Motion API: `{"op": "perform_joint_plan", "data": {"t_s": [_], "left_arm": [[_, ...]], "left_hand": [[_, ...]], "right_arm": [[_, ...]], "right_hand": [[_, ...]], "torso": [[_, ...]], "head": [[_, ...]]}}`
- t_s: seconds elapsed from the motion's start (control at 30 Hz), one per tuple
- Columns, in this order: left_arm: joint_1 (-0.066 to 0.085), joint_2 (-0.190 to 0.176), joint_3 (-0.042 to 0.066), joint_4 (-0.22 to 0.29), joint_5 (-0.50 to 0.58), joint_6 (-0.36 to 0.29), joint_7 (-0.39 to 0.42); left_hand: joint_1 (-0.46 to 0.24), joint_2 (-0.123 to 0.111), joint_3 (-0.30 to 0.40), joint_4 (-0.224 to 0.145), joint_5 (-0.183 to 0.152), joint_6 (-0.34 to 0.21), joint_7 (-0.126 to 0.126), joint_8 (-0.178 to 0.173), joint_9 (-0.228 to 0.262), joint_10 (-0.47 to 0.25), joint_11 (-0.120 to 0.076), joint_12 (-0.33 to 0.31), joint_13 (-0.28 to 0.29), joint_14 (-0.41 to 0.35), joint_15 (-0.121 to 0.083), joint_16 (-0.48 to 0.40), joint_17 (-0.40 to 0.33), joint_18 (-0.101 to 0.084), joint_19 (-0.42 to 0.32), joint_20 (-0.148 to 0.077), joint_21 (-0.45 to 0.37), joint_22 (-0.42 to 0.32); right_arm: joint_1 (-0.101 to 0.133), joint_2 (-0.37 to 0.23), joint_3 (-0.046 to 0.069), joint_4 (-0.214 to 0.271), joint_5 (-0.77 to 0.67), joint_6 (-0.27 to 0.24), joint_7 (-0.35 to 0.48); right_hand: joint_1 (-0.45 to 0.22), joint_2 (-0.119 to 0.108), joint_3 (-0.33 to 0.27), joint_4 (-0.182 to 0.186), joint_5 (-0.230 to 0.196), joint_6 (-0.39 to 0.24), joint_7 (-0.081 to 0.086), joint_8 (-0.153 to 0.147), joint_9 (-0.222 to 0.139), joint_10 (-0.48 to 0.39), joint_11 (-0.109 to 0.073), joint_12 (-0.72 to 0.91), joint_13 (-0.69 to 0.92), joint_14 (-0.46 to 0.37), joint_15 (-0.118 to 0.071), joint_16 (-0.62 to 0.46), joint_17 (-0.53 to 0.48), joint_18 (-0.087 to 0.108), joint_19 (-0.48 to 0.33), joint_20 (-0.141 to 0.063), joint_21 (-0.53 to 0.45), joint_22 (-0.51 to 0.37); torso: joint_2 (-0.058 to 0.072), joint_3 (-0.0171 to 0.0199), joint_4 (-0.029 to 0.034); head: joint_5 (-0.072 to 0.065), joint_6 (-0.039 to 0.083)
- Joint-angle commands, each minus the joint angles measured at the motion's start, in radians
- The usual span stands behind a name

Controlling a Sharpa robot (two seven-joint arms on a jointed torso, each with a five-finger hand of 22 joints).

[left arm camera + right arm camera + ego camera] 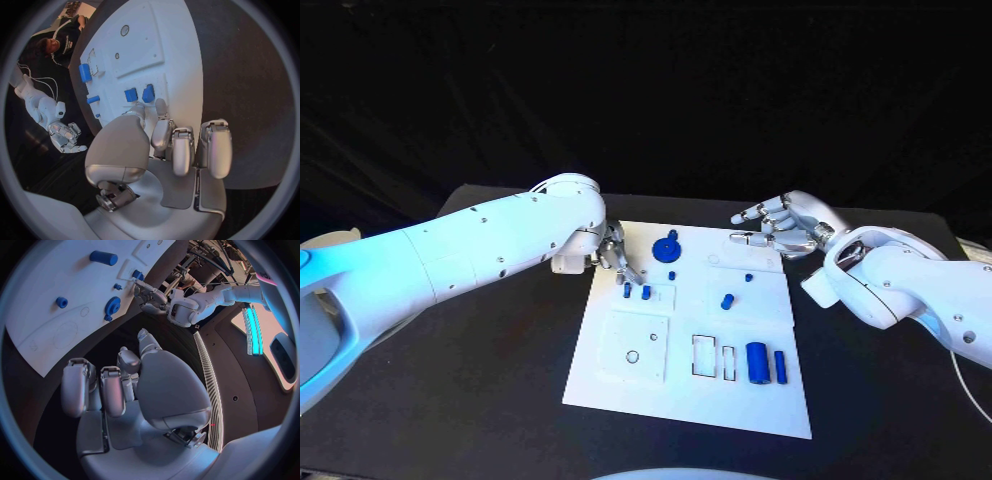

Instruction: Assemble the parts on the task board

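While hovering at the far left corner of the white board [632,390], left hand [615,255] with fingers pointed down and loosely apart, gripping nothing; fingertips [160,107] just short of the two small blue pegs [636,292] and, as far as can be told, not touching them. Looks poised there to pick one peg, so probably the reaching step, with the assembly hardly begun. Right hand [783,228] off the board, above the black table [516,330] past the far right corner, fingers spread and lightly curled, nothing between them; likely parked there to leave the left arm room over the board. As for pockets and contents: two pegs upright side by side in a small outlined square on the far left; blue gear [668,246] sitting on the far edge near the middle, close to the left hand, seated or loose impossible to say. Small blue stub [672,275] just near of the gear, another [749,277] off to the right, and a short blue pin [727,300] lying in the right-hand field. Toward the near side, two narrow upright slots [715,359] with nothing in them; just to their right, a thick blue cylinder [757,362] and a thin blue bar [779,367] lying alongside each other, probably meant for those slots. Left of the slots, a large outlined square with a small round hole [633,356], unfilled. Care needed with the pegs: set close together, so easy to knock one while pinching the other.
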Motion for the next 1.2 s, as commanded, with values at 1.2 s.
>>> {"op": "perform_joint_plan", "data": {"t_s": [1.2], "left_arm": [[0.000,0.003,-0.004,-0.003,0.006,0.072,-0.060]], "left_hand": [[0.035,0.031,0.026,-0.006,0.007,0.003,0.001,-0.002,-0.007,-0.005,0.000,0.001,0.004,0.104,0.004,0.003,0.263,-0.008,0.083,0.008,0.000,0.222]], "right_arm": [[-0.001,0.004,0.000,-0.002,-0.012,0.010,0.002]], "right_hand": [[-0.012,0.001,-0.005,0.000,0.006,0.007,-0.002,-0.001,0.000,-0.006,-0.001,0.001,-0.001,0.080,-0.008,-0.002,0.165,0.015,-0.004,-0.002,-0.007,-0.001]], "torso": [[-0.001,0.0008,0.0006]], "head": [[-0.002,-0.006]]}}
